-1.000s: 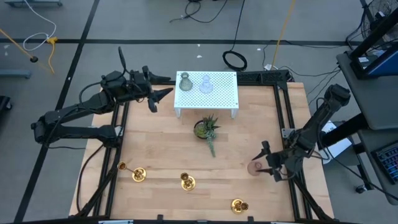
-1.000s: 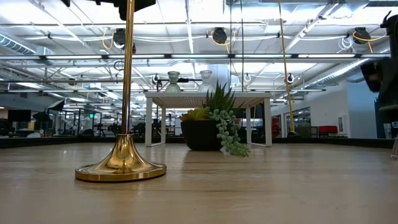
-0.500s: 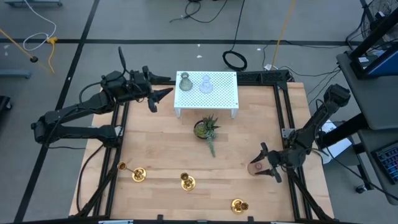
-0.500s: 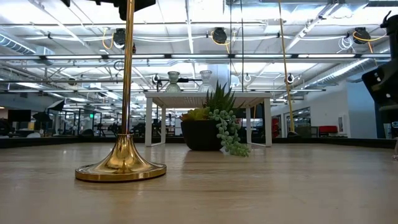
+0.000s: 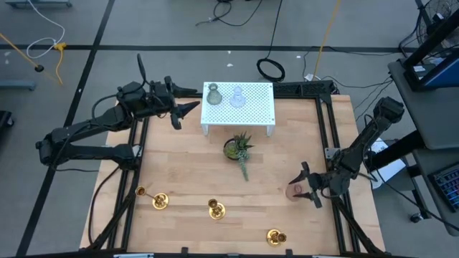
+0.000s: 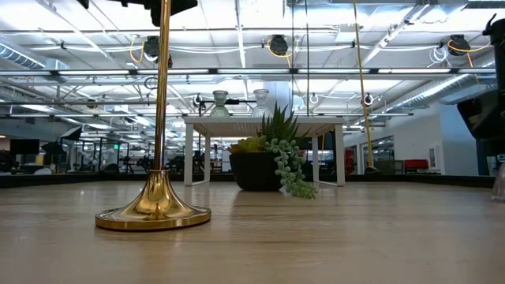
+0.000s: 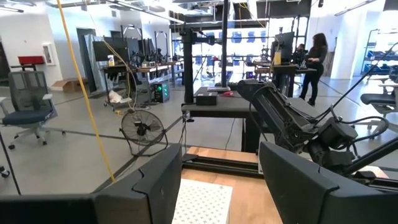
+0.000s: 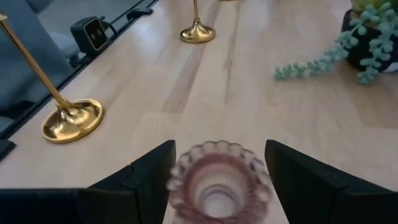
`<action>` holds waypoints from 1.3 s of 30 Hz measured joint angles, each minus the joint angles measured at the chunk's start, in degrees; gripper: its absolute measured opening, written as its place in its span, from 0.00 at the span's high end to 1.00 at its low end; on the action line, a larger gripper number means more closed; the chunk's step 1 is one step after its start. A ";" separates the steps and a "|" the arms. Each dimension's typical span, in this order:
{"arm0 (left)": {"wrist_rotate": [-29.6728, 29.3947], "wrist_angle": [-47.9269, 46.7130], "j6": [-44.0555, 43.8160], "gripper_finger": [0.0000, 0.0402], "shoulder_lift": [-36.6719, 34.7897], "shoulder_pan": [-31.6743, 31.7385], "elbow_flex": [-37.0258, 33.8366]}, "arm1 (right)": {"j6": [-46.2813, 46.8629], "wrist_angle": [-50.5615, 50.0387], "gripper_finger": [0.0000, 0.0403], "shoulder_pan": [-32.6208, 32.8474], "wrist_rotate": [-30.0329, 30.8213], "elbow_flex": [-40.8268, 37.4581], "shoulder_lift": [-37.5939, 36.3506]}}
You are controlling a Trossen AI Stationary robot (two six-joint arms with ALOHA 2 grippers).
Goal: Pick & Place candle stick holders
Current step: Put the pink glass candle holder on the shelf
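Observation:
Three gold candle stick holders stand upright on their round bases near the table's near edge: one near left [image 5: 155,200], one at the middle [image 5: 215,209], one near right [image 5: 276,236]. One rises close in the low view [image 6: 158,207]. Two show in the right wrist view [image 8: 71,118] [image 8: 198,31]. My right gripper [image 5: 308,188] [image 8: 219,147] is open low at the table's right side, one finger on each side of a pink scalloped glass cup [image 5: 293,192] [image 8: 217,180]. My left gripper [image 5: 188,109] [image 7: 221,155] is open and empty, held above the table's far left, beside a white shelf [image 5: 251,111]. My right gripper's fingers [image 8: 149,177] stand level on either side of the pink glass cup's rim [image 8: 180,163], coming from the table's right. The cup stands upright on the table. I cannot tell whether the fingers touch it.
The white shelf at the far middle carries two clear glass holders [image 5: 212,94] [image 5: 237,97]. A green potted plant [image 5: 238,149] with a trailing stem stands at the table's middle. A black frame [image 5: 328,136] runs along the table's edges. Bare wood lies between the plant and the candlesticks.
My right gripper has come down a little at the pink glass cup and has stayed open. The candle stick holders have not moved.

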 joint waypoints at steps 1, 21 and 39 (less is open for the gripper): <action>0.01 0.02 0.00 0.45 0.00 0.01 0.00 | -0.10 0.00 0.40 0.00 0.07 0.00 -0.02; 0.01 -0.08 0.07 0.45 -0.01 0.01 0.00 | 6.30 -2.98 0.40 -0.37 10.12 -0.07 0.02; 0.01 -0.16 0.13 0.45 -0.01 0.01 0.00 | 10.82 -7.10 0.62 -3.37 8.53 -0.09 0.81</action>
